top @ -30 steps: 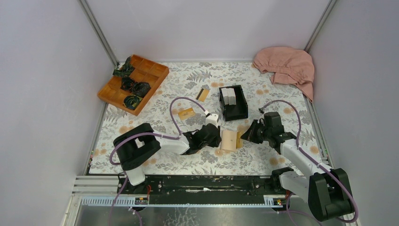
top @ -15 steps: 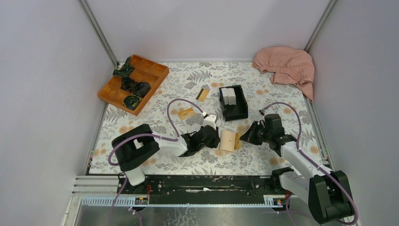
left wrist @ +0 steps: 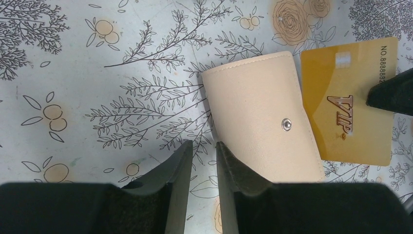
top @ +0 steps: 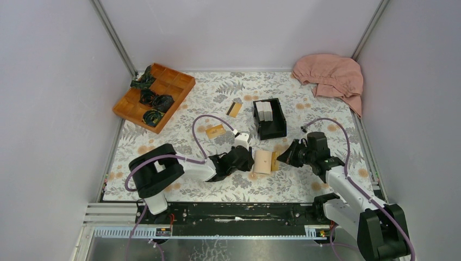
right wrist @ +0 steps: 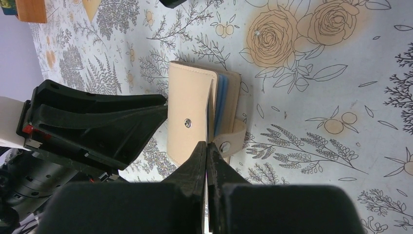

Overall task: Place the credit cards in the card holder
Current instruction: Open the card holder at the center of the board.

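Pinching a gold card by its right edge, my right gripper is closed flat on it with no gap showing. The card's left edge meets the open side of the wallet; I cannot tell how far in it sits. The wallet lies folded on the table, stud up, its snap tab loose on the side facing my right gripper. My left gripper sits just beside the wallet's opposite side, its fingers a narrow slit apart with only table between them, holding nothing. Behind the wallet stands a black box. Behind and left of the wallet lies a second card, and a third card with a black band lies farther back. Far left of the wallet is an orange tray. Far right and back is a pink cloth.
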Robot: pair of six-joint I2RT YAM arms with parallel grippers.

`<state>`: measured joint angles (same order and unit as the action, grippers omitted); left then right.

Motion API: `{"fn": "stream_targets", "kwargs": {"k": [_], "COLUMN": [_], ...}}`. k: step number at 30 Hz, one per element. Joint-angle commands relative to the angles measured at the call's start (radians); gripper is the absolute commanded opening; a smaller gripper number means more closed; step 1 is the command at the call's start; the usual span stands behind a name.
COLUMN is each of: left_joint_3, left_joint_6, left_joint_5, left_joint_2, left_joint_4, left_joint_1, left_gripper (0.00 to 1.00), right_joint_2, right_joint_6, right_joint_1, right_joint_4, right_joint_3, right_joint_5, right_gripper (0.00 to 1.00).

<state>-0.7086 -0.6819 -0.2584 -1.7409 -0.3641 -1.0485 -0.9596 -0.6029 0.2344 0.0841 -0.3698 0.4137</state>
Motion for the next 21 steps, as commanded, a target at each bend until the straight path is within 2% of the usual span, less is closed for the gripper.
{"fn": "stream_targets", "kwargs": {"k": [1, 21], "left_joint_3": [0.056, 0.065], "left_joint_6": [-0.002, -0.004], "left_joint_5": [0.012, 0.008], "left_joint_2": [-0.04, -0.04], "left_joint_4": [0.168, 0.172], "left_joint_1": [-0.019, -0.024], "left_gripper": [0.33, 0.32], "right_joint_2": [0.019, 0.062], "right_joint_6": [-0.025, -0.016], "right_joint_1": [-0.001, -0.001], "right_joint_4": [-0.028, 0.024], "right_joint_3": [-0.017, -0.023], "right_joint_5": [0.058, 0.054], "right_gripper": [0.0, 0.0]}}
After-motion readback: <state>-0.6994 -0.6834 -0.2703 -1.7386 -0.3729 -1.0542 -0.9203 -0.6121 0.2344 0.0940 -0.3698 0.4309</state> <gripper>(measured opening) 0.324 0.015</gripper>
